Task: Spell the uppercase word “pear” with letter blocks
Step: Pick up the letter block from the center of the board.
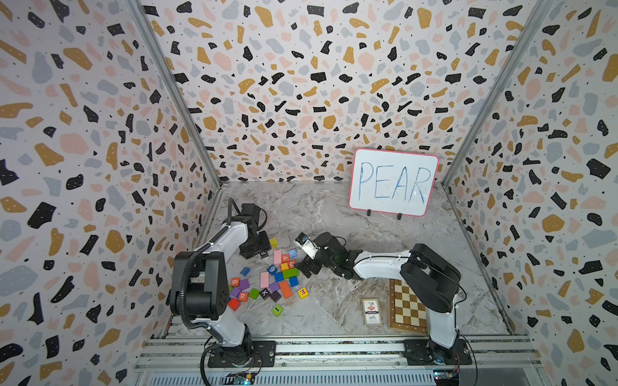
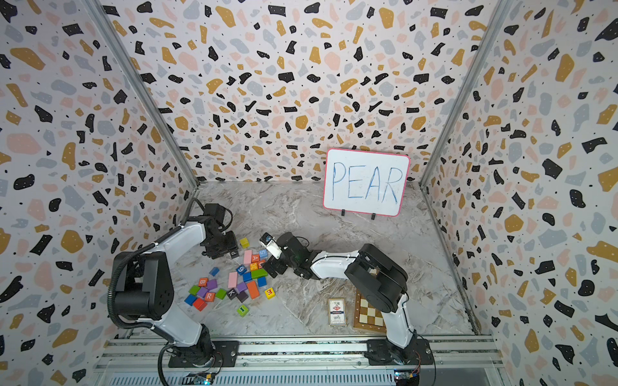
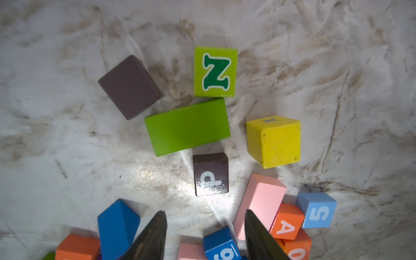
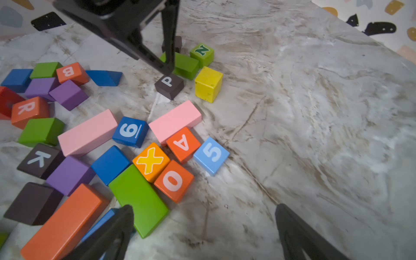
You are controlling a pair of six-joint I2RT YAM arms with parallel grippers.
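The black P block (image 3: 211, 174) lies flat on the marble table, just beyond the tips of my left gripper (image 3: 203, 212). Its jaws stand apart with nothing between them. In the right wrist view the left fingers (image 4: 170, 56) come down right behind the P block (image 4: 169, 85). The orange A block (image 4: 183, 144) sits against a pink bar, near the right gripper (image 4: 203, 208), which is open wide over bare table. The orange-red R block (image 4: 29, 111) is in the left cluster. In both top views the yellow E block (image 1: 303, 293) (image 2: 270, 293) lies apart at the pile's near right.
A green N cube (image 3: 215, 71), a flat green block (image 3: 188, 127) and a yellow cube (image 3: 273, 141) crowd the P block. A whiteboard reading PEAR (image 1: 394, 182) stands at the back. A card box (image 1: 372, 311) and a chessboard (image 1: 406, 309) lie under the right arm.
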